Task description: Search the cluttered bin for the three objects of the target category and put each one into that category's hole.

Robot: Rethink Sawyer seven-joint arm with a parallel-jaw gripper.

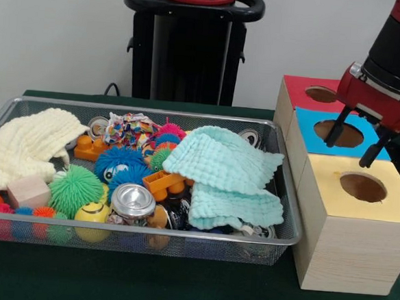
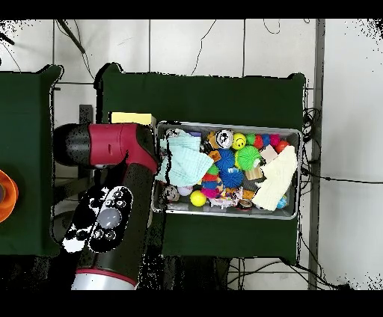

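Plastic wads stay hidden in the bin (image 1: 285,190); the empty, spread gripper (image 1: 357,144) over the boxes may snag cloths (image 1: 225,176) digging.

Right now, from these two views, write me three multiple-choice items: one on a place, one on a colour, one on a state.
1. Where is the gripper?
A. Over the blue-topped box
B. Inside the bin
C. Over the pale yellow cloth

2. What colour is the top of the box nearest the front camera?
A. Red
B. Yellow
C. Green

3. How do the gripper's fingers stand?
A. Shut on a can
B. Shut on a cloth
C. Apart, holding nothing

Answers:
1. A: it hangs above the blue-topped box, outside the bin.
2. B: the yellow-topped box stands nearest, with blue and the red-topped box behind.
3. C: a bare gap shows between the two fingers.
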